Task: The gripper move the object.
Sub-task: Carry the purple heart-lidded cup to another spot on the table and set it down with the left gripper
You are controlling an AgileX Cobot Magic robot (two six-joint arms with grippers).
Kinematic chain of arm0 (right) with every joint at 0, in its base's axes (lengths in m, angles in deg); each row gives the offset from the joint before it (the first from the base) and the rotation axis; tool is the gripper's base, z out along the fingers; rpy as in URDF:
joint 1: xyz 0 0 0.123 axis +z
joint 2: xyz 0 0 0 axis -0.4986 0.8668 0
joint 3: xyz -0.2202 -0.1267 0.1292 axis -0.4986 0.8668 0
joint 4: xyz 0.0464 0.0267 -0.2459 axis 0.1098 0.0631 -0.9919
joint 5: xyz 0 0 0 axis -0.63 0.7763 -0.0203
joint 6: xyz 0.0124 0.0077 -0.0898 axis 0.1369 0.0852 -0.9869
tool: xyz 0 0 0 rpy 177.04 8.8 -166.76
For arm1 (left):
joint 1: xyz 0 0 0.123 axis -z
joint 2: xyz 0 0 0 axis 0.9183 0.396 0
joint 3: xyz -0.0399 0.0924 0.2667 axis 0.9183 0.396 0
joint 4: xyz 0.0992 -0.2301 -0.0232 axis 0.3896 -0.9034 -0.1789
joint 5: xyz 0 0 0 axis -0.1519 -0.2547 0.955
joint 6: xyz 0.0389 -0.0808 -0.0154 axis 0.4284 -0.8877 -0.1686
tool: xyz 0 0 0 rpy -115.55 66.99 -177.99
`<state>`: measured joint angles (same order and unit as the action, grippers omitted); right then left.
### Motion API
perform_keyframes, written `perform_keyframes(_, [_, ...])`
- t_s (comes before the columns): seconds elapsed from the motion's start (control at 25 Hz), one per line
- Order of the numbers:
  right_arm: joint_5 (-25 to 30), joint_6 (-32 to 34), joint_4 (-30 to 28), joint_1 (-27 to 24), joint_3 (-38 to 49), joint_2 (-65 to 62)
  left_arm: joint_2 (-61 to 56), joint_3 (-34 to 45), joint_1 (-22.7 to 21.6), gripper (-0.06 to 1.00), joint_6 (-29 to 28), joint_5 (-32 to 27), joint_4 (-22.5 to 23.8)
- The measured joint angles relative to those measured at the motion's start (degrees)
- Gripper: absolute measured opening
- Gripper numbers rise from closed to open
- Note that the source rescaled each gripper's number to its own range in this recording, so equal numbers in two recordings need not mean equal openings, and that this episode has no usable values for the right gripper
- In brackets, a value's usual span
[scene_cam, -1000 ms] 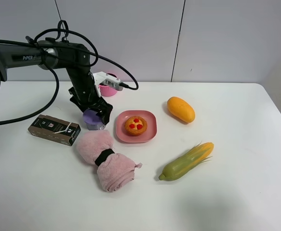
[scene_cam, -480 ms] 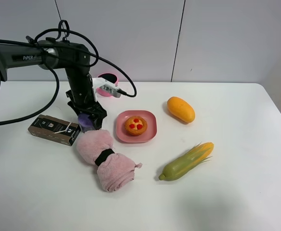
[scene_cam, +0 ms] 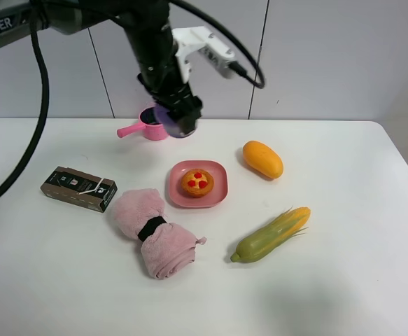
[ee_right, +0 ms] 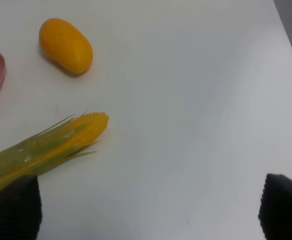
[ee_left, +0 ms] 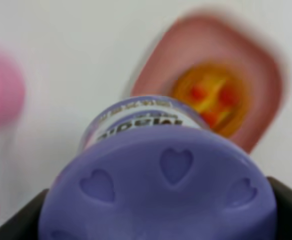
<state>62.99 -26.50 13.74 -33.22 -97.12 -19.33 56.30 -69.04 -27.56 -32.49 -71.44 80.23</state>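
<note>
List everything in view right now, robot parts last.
container: one, purple lid, held above the table
saucepan: one, pink, far side of table
plate: one, pink, centre
tart: one, orange with red spots, on plate
mango: one, orange, right of plate
corn: one, yellow-green, front right
towel: one, pink, rolled, front left of plate
box: one, brown, left
table: one, white
left claw: black, shut on container
right claw: black, open, near corn

Bright, even light from above leaves only soft shadows on the table [scene_cam: 343, 280] beneath the corn [scene_cam: 270, 236]. The left wrist view is badly blurred, perhaps by motion: saucepan [ee_left: 161, 185] and plate [ee_left: 256, 65] smear. The right wrist view is sharper.
</note>
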Motion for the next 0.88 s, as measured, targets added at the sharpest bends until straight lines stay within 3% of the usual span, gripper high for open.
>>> perform_keyframes(0.24, [0.0,0.0,0.0,0.0,0.0,0.0,3.3,-6.0,13.2,0.02,1.1,-0.2,-1.3])
perform_keyframes(0.4, [0.0,0.0,0.0,0.0,0.0,0.0,7.1,-7.1,17.4,0.02,1.1,-0.6,-2.4])
perform_keyframes(0.64, [0.0,0.0,0.0,0.0,0.0,0.0,9.5,-7.1,22.0,0.02,0.6,-1.0,-8.9])
perform_keyframes(0.88, [0.0,0.0,0.0,0.0,0.0,0.0,9.8,-7.3,29.0,0.02,0.5,-1.0,-10.2])
